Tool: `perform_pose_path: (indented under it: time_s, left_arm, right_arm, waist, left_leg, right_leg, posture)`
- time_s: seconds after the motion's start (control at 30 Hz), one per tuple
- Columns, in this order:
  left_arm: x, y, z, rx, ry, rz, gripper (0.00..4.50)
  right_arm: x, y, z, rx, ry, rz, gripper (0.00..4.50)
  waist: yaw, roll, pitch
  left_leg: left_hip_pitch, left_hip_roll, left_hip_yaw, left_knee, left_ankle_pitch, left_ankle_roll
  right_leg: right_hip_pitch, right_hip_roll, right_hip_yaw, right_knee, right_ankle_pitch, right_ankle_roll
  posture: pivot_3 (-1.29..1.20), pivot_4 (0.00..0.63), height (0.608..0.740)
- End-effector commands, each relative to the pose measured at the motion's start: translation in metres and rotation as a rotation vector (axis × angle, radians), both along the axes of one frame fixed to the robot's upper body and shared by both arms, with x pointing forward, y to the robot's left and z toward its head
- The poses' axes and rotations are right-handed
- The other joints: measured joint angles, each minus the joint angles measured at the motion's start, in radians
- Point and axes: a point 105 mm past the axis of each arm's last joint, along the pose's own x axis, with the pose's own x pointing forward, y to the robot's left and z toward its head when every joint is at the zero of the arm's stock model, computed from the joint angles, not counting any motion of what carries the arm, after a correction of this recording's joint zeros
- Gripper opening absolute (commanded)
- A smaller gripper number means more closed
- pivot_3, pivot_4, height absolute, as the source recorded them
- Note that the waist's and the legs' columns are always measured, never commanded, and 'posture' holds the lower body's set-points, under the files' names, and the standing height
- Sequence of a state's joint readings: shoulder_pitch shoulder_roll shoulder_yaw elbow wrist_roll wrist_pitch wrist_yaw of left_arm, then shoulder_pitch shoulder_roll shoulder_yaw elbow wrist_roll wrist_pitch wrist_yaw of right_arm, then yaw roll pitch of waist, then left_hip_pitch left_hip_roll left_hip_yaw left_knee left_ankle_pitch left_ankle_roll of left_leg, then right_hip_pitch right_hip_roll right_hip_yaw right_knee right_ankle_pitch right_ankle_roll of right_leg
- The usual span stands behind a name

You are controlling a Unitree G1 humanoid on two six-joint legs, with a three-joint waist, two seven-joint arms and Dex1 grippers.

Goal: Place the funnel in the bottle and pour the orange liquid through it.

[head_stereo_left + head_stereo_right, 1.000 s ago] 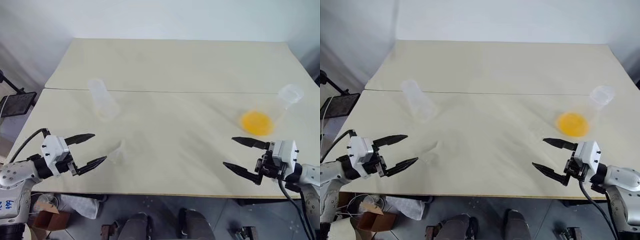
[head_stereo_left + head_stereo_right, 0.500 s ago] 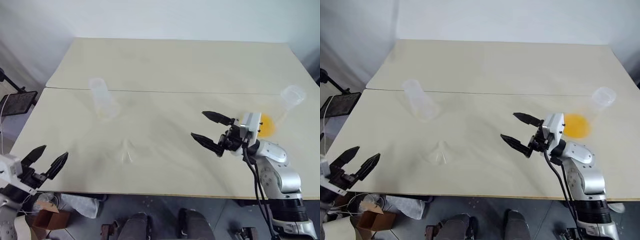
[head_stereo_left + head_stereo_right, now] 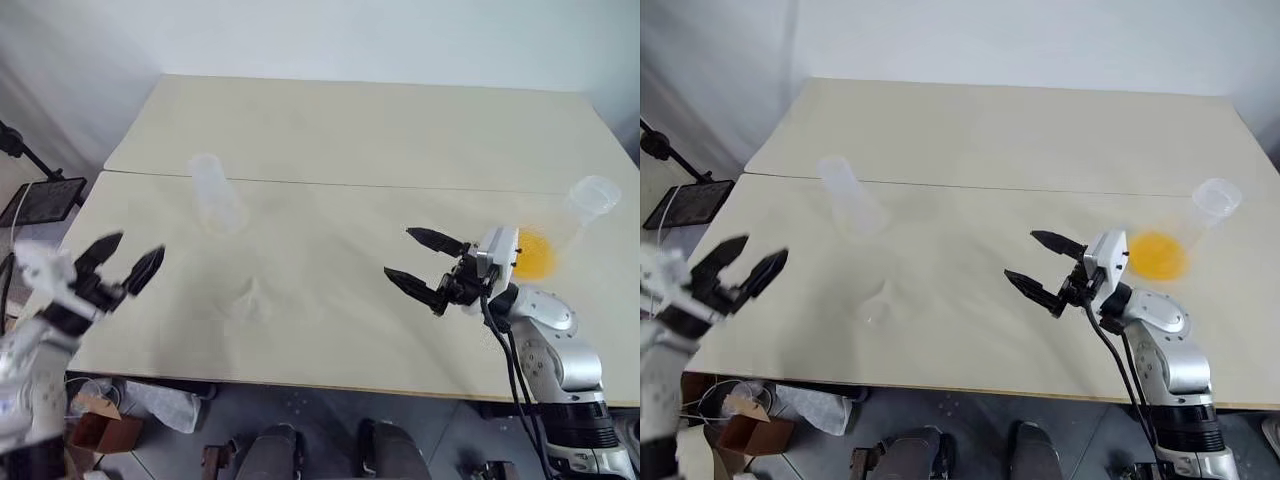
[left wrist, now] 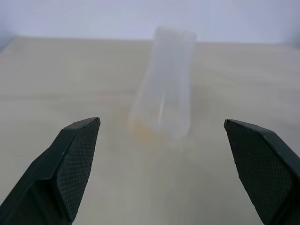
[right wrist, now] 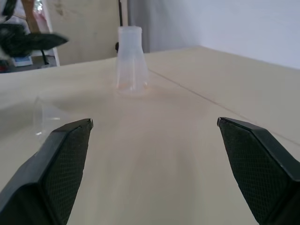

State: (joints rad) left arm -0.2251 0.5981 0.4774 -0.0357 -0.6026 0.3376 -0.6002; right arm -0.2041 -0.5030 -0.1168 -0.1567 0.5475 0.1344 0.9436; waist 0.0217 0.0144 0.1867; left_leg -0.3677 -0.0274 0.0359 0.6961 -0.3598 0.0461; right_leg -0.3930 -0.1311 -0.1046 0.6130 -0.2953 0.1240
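The clear bottle (image 3: 213, 195) stands upright at the table's left, also seen in the left wrist view (image 4: 166, 89) and the right wrist view (image 5: 130, 61). Nearer the front, the small clear funnel (image 3: 250, 298) rests on the table (image 3: 330, 130). At the right, the orange liquid (image 3: 535, 254) sits in a clear conical flask (image 3: 590, 196). My left gripper (image 3: 139, 244) hangs open above the front left edge, pointing at the bottle from a distance. Left of the flask, my right gripper (image 3: 398, 252) is open over the table with nothing between its fingers.
The table is two pale tops joined along a seam (image 3: 400, 186). A black stand with a tray (image 3: 40, 200) is off the left side. A cardboard box (image 3: 88, 420) lies on the floor under the front left corner.
My left gripper has risen and come forward toward the bottle. My right gripper swung left from the front right edge to the table's middle right and has since nearly stopped. Both stayed open.
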Motion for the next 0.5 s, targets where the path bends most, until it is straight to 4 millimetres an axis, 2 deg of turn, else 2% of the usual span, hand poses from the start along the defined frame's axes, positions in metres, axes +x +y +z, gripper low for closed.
perform_pose_path:
  time_s: [0.03,0.13,0.23,0.5]
  left_arm:
    - [0.022,-0.004,0.008,0.024,0.019,0.023,4.50]
    - [0.045,-0.017,0.018,0.026,-0.003,0.007,4.50]
    - [0.064,-0.019,0.020,0.030,-0.005,0.042,4.50]
    - [0.088,-0.028,0.023,0.019,-0.013,0.054,4.50]
  right_arm:
    - [-0.006,-0.002,0.012,0.004,-0.059,-0.018,4.47]
    - [-0.011,0.000,0.010,0.012,-0.055,-0.028,4.47]
    - [-0.014,0.001,0.009,0.023,-0.052,-0.039,4.47]
    - [-0.015,0.003,0.008,0.042,-0.053,-0.071,4.47]
  waist:
    - [-0.010,0.000,0.000]
    - [-0.020,0.000,0.000]
    - [-0.021,0.000,0.000]
    - [-0.016,-0.002,0.001]
  left_leg:
    - [0.000,0.000,0.001,0.000,0.000,0.000]
    - [0.000,0.000,0.002,-0.002,0.000,0.000]
    - [0.000,0.000,0.002,-0.002,0.000,0.000]
    - [0.000,0.000,0.002,0.002,0.000,0.000]
  right_leg:
    - [-0.001,0.001,-0.001,0.001,0.000,0.000]
    - [-0.003,0.003,-0.006,0.002,0.000,0.000]
    - [-0.003,0.003,-0.008,0.003,0.000,0.000]
    - [-0.002,0.002,-0.007,0.004,0.000,0.000]
  posture:
    - [0.00,0.150,0.740]
    - [0.00,0.150,0.740]
    - [0.00,0.150,0.740]
    - [0.00,0.150,0.740]
